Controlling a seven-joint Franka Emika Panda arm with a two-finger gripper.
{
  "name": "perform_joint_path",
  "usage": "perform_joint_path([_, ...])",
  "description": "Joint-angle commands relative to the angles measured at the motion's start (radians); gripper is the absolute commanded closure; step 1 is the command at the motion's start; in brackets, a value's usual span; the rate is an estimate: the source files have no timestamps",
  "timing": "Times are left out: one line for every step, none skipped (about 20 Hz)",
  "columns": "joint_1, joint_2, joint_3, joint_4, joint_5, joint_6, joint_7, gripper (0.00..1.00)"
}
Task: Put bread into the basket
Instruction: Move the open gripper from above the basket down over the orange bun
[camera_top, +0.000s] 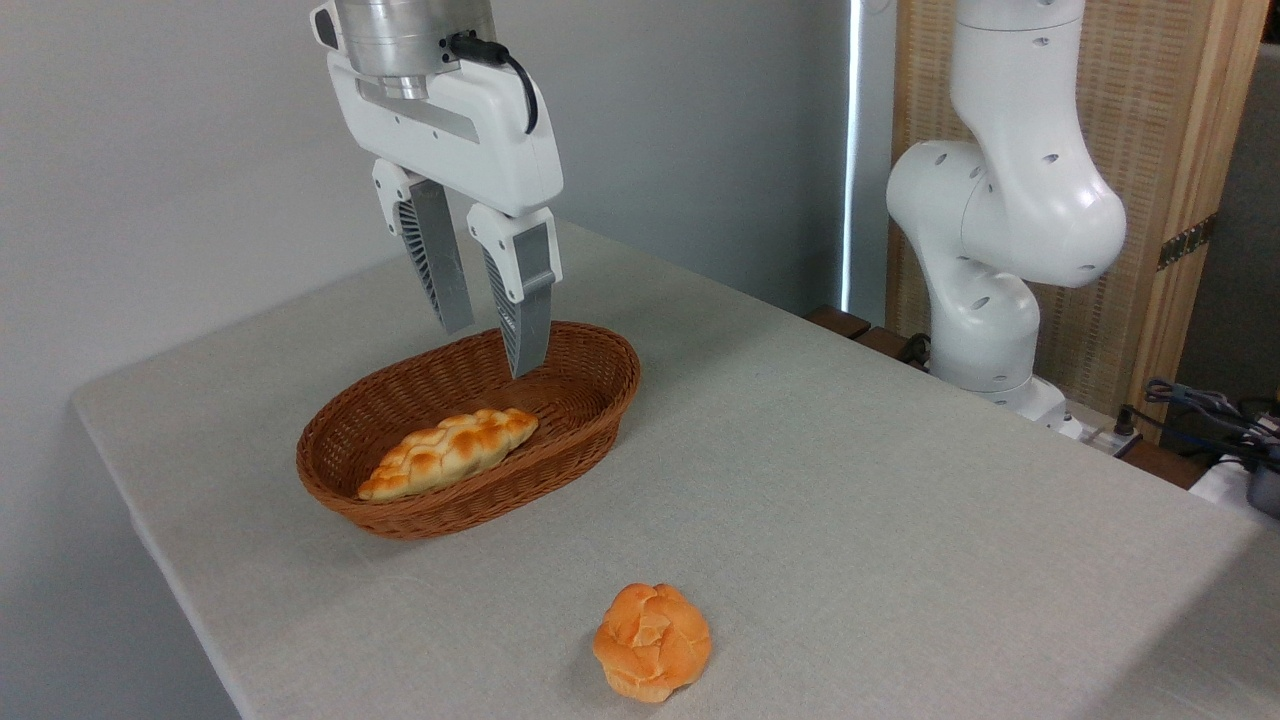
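Parted and holding nothing, the jaws of the white two-finger gripper (492, 345) hang at upper left over the oval brown woven wicker basket (590, 400), which holds a long braided pale-golden loaf (448, 452). Well apart, at bottom centre, the small round orange-golden bun (652, 641) sits on the grey cloth-covered table (850, 480).

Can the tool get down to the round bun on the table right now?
Probably yes. The bun sits alone on bare cloth, nothing over or beside it, and the open, empty tool hangs above the basket.
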Motion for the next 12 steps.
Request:
perform_joint_path([-0.005, 0.0, 0.017, 0.011, -0.017, -0.02, 0.016, 0.0])
perform_joint_path([-0.005, 0.0, 0.017, 0.011, -0.017, -0.02, 0.016, 0.0])
perform_joint_path([-0.005, 0.0, 0.017, 0.011, -0.017, -0.02, 0.016, 0.0])
perform_joint_path([-0.005, 0.0, 0.017, 0.011, -0.017, -0.02, 0.019, 0.0])
perform_joint_path([-0.005, 0.0, 0.019, 0.011, -0.017, -0.02, 0.032, 0.0])
perform_joint_path([-0.005, 0.0, 0.019, 0.011, -0.017, -0.02, 0.039, 0.0])
perform_joint_path([-0.005, 0.0, 0.019, 0.011, -0.017, -0.021, 0.041, 0.0])
perform_joint_path([-0.005, 0.0, 0.019, 0.011, -0.017, -0.02, 0.042, 0.0])
perform_joint_path([-0.005, 0.0, 0.02, 0.011, -0.017, -0.021, 0.042, 0.0])
perform_joint_path([-0.005, 0.0, 0.023, 0.011, -0.017, -0.02, 0.042, 0.0])
perform_joint_path([-0.005, -0.001, 0.023, 0.009, -0.017, -0.02, 0.042, 0.0])
perform_joint_path([-0.005, -0.004, 0.023, 0.006, -0.017, -0.02, 0.045, 0.0])
